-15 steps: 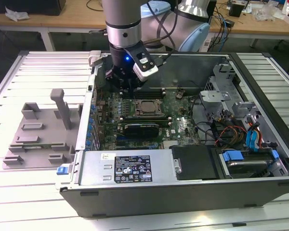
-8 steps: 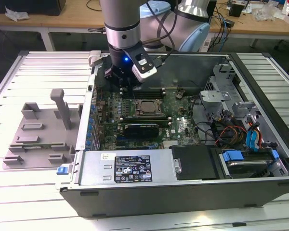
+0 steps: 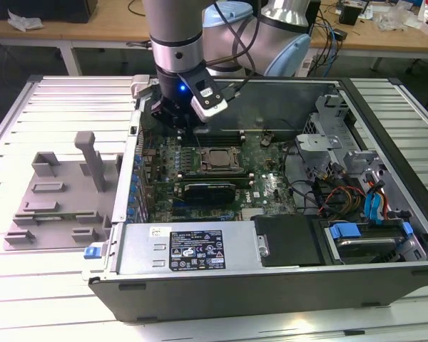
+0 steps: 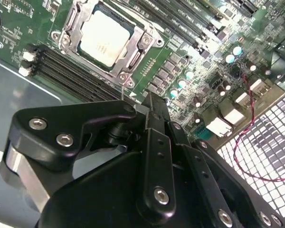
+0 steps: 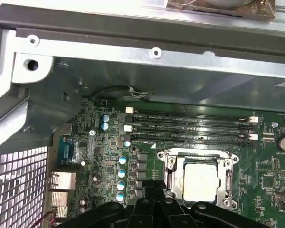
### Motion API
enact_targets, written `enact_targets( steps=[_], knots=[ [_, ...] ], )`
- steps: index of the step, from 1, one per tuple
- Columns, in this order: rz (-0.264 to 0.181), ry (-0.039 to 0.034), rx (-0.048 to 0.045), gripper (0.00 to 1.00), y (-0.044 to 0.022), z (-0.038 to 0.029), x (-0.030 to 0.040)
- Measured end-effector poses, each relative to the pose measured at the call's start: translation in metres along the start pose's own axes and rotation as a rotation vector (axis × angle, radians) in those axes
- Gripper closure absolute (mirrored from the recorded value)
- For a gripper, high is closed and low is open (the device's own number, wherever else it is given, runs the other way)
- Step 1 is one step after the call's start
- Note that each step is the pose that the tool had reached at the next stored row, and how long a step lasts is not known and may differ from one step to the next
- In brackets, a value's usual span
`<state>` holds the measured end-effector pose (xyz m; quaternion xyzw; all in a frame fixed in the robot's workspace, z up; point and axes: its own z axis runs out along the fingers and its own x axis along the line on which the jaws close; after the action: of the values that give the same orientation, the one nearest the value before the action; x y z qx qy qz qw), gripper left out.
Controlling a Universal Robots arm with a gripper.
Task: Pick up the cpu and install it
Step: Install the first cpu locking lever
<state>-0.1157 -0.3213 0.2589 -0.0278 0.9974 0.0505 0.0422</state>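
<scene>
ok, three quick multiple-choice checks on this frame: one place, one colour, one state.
1. Where is the cpu?
A) on the tray
B) in the motherboard socket
C) on the power supply

2. What colour is the tray?
A) grey
B) blue
C) red

3. How do gripper and cpu stand?
A) touching
B) apart
C) cpu lifted by the gripper

Answers:
1 B: the cpu lies flat inside the socket.
2 A: the tray, on the exterior view's left, is grey.
3 B: in the second wrist view, bare motherboard lies between the gripper and the cpu.
</scene>
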Motion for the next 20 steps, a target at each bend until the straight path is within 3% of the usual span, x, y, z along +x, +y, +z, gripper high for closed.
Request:
enact_targets(
  steps=[1, 2, 5, 8, 9, 10, 12, 14, 16, 17, 18, 20],
  knots=[
    [0.001, -0.0008, -0.0116, 0.89, -0.0001, 0.0002, 0.0002],
    [0.003, -0.0020, -0.0328, 0.89, -0.0002, 0.0003, 0.0006],
    [0.005, -0.0042, -0.0659, 0.89, -0.0004, 0.0007, 0.0032],
    [0.006, -0.0045, -0.0713, 0.89, -0.0004, 0.0008, 0.0040],
    [0.007, -0.0049, -0.0789, 0.89, -0.0006, 0.0007, 0.0042],
    [0.008, -0.0058, -0.0935, 0.89, -0.0006, 0.0007, 0.0041],
    [0.009, -0.0065, -0.1045, 0.89, -0.0006, 0.0008, 0.0042],
    [0.010, -0.0078, -0.1271, 0.89, -0.0006, 0.0009, 0.0044],
    [0.012, -0.0087, -0.1407, 0.89, -0.0006, 0.0011, 0.0045],
    [0.013, -0.0095, -0.1550, 0.89, -0.0006, 0.0012, 0.0045],
    [0.013, -0.0098, -0.1604, 0.89, -0.0007, 0.0013, 0.0045],
    [0.013, -0.0098, -0.1616, 0.89, -0.0008, 0.0018, 0.0036]
  ],
)
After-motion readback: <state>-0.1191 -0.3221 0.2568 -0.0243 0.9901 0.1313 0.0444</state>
